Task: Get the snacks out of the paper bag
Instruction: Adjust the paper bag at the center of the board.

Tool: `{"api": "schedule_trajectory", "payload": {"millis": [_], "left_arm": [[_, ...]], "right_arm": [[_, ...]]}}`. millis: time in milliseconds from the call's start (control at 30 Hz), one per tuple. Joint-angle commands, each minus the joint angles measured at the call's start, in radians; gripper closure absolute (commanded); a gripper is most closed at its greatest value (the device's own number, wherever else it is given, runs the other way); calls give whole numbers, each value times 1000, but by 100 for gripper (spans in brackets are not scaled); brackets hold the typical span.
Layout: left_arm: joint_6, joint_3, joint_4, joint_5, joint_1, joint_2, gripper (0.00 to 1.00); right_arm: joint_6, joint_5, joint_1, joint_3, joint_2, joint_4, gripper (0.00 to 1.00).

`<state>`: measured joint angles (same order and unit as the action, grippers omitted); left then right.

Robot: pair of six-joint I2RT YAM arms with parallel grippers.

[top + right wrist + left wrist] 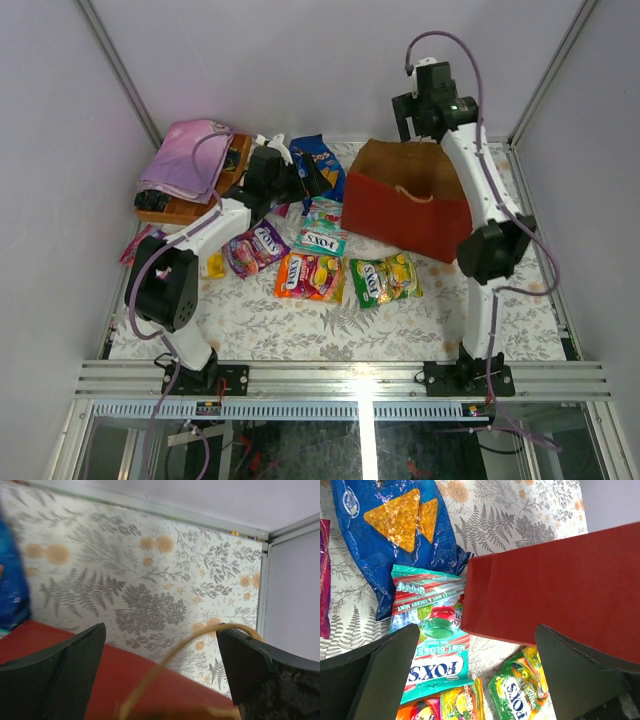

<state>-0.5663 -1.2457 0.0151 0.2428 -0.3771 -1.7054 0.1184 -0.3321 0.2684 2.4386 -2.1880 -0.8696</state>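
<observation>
Emptying is judged nearly done: chip bag (322,165), teal packet (432,645), purple packet (255,247) and orange packet (308,275) are laid on the bench (300,330) beneath and around the left fingers (385,675), which are spread wide and empty. The paper bag (405,205) is found under the right fingers (65,670), also wide apart with nothing gripped. Its inside is not seen.

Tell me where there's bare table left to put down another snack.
The widest bare strip of table runs along the near edge, from the orange packet and green packet to the arm bases. A smaller patch lies right of the paper bag, at the table's right edge. The middle is crowded: those two, the purple packet, teal packet and chip bag lie close together.
</observation>
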Motion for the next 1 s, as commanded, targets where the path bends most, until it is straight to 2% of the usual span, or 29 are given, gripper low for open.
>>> {"api": "schedule_trajectory", "payload": {"millis": [0,133,233,300,400,467,567,667,767,967], "left_arm": [[5,48,-74,19,-31,-41,0],[36,64,-102,6,-59,-62,0],[88,72,-85,-18,-65,-39,0],[125,100,-73,-70,-64,-5,0],[158,152,-78,-132,-63,47,0],[167,193,-102,-123,-63,73,0],[193,231,-141,-88,-66,103,0],[217,263,-192,-78,-71,125,0],[254,258,-213,-61,-97,122,0],[366,180,-147,-138,-199,69,0]], "right_arm": [[-62,141,5,-113,400,258,1],[-118,339,4,-151,574,264,1],[-163,370,5,-192,675,217,1],[-213,337,4,-332,778,240,1],[-298,260,4,-659,1009,410,1],[-380,191,4,-891,1168,524,1],[-448,95,4,-1132,1359,618,1],[-456,-2,3,-1212,1408,526,1],[-489,-31,3,-1245,1402,405,1],[-593,-211,4,-1419,1536,320,1]]}}
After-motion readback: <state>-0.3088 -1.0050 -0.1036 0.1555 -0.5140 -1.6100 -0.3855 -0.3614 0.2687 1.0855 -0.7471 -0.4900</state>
